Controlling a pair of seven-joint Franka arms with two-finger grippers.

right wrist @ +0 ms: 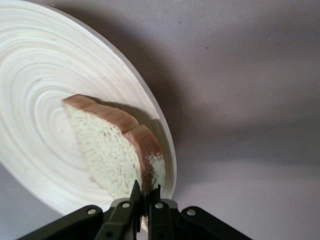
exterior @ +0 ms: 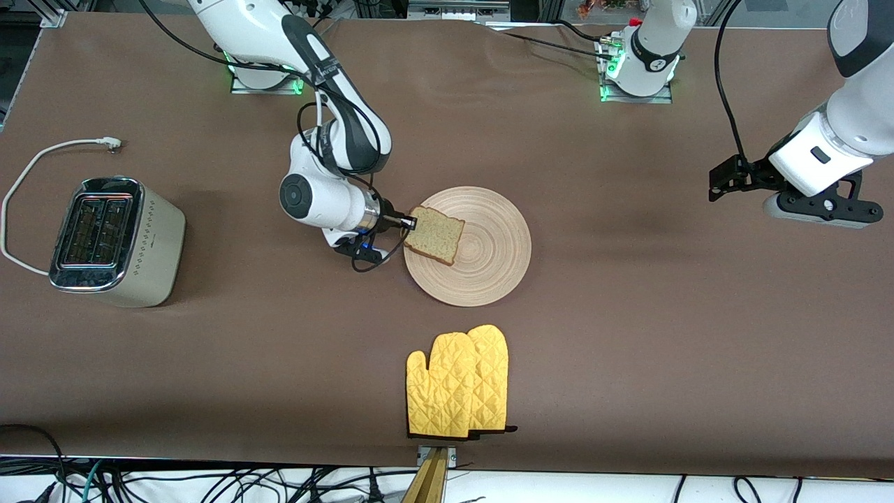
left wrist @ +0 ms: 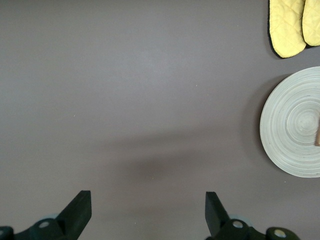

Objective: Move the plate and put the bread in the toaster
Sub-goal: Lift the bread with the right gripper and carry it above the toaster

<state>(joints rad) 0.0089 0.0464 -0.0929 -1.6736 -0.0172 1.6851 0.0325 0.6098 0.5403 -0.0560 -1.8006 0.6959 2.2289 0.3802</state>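
The round wooden plate lies mid-table. A slice of speckled bread rests tilted over the plate's edge toward the right arm's end, its crust edge pinched by my right gripper, which is shut on it. In the right wrist view the bread is tilted over the plate's edge with the gripper clamped on its crust. The cream toaster sits toward the right arm's end of the table, slots up. My left gripper hangs open over bare table at the left arm's end, waiting.
A pair of yellow oven mitts lies nearer the front camera than the plate. The toaster's white cord loops on the table beside it. Brown table surface stretches between plate and toaster.
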